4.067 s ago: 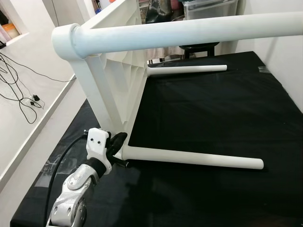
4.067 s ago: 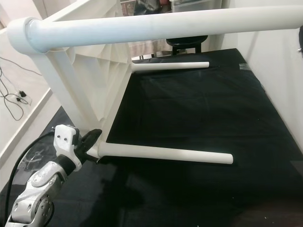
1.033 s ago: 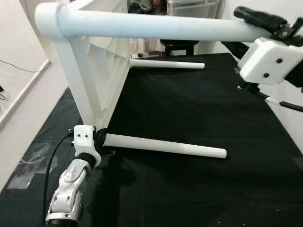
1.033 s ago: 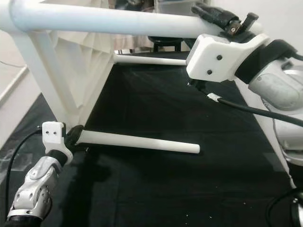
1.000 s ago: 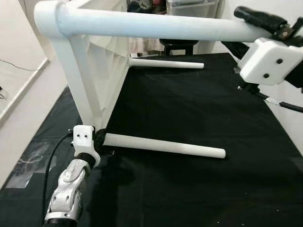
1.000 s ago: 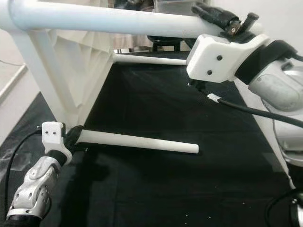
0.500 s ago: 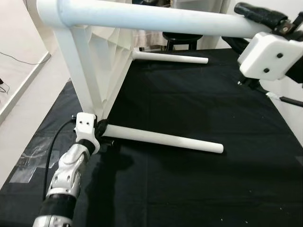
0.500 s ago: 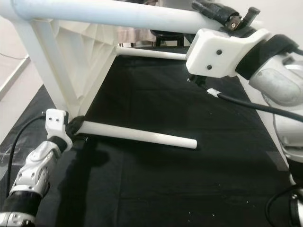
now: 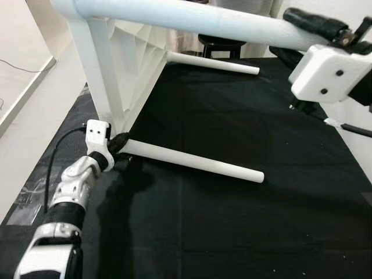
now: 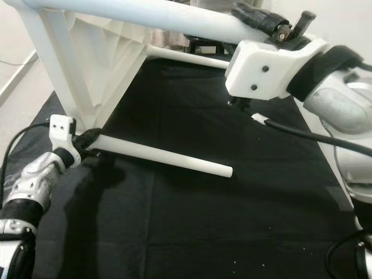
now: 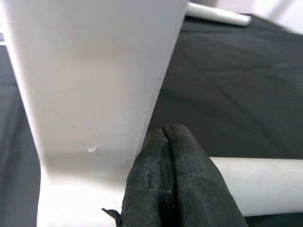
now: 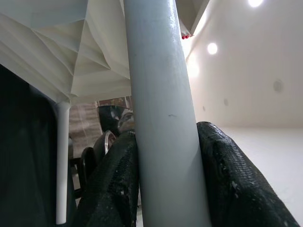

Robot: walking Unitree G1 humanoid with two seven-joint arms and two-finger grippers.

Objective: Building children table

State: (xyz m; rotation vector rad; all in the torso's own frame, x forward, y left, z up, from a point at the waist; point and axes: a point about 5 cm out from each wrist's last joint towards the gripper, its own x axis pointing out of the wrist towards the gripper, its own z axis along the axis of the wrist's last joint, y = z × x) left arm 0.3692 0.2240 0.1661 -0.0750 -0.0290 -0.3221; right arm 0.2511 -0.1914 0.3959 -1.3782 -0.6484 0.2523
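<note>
A white children's table lies on its side on a black cloth [image 9: 244, 221], its ribbed top [image 9: 125, 64] standing upright at the left. The upper near leg [image 9: 192, 17] runs across the top of the eye views, and my right gripper [image 9: 293, 35] is shut on it near its free end; the right wrist view has both black fingers [image 12: 113, 184] pressed against that leg [image 12: 161, 118]. The lower near leg [image 9: 192, 161] rests on the cloth. My left gripper [image 9: 120, 142] sits at that leg's base by the table's corner, its fingers [image 11: 165, 179] shut together beside the leg [image 11: 265, 184]. A far leg [image 9: 215, 62] lies behind.
Pale floor with a skirting strip [image 9: 23, 99] runs along the cloth's left edge. A black stool [image 9: 224, 45] stands behind the table. A white wall [image 10: 343, 23] borders the right side. The right arm's black cable [image 10: 296, 132] hangs over the cloth.
My right gripper, absent four seconds ago, now holds the upper leg. The head camera has shifted and the table sits more slanted in view. My left gripper stays at the lower leg's base.
</note>
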